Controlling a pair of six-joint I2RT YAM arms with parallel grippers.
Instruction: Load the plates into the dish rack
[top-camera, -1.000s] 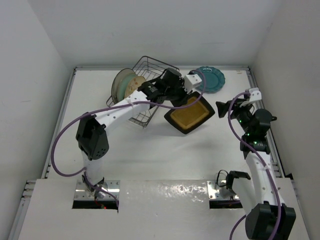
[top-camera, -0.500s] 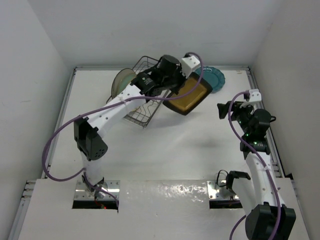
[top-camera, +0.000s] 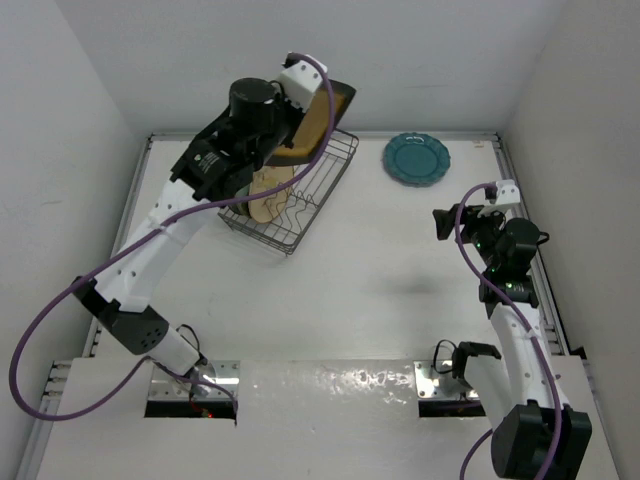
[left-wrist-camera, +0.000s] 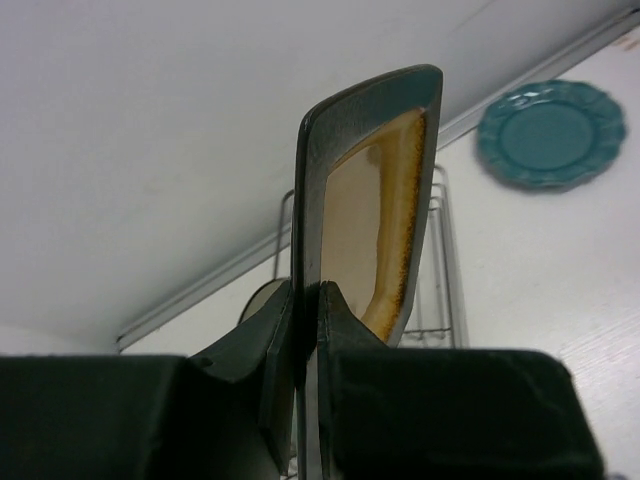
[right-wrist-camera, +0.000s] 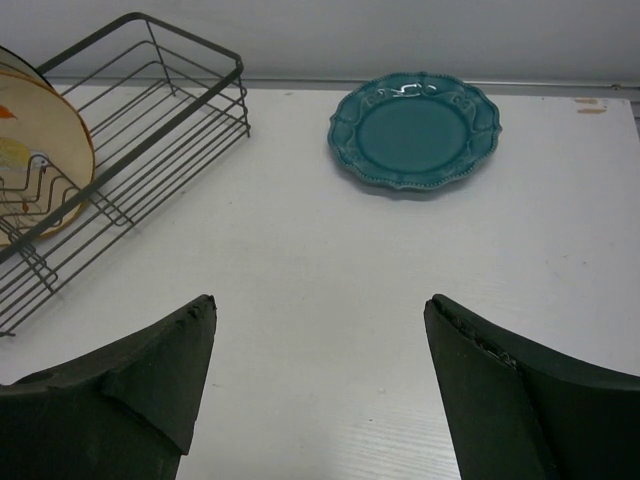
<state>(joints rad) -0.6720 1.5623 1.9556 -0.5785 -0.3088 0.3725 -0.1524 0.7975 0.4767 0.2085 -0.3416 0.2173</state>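
Bare white tabletop (right-wrist-camera: 300, 230) lies open straight ahead of the right gripper (right-wrist-camera: 320, 300), up to the scalloped teal round plate (right-wrist-camera: 415, 128). Ahead-left, the dark wire dish rack (right-wrist-camera: 150, 110) bars the way, a cream floral round plate (right-wrist-camera: 40, 150) upright in its farther end.

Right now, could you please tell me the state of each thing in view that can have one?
Square amber plate: held on edge, raised above the rack.
Left gripper: shut on the amber plate's rim.
Right gripper: open, empty.
Scalloped teal plate: lying flat on the table, outside the rack.
Cream floral plate: standing on edge in the rack.
Dish rack: upright, partly loaded.
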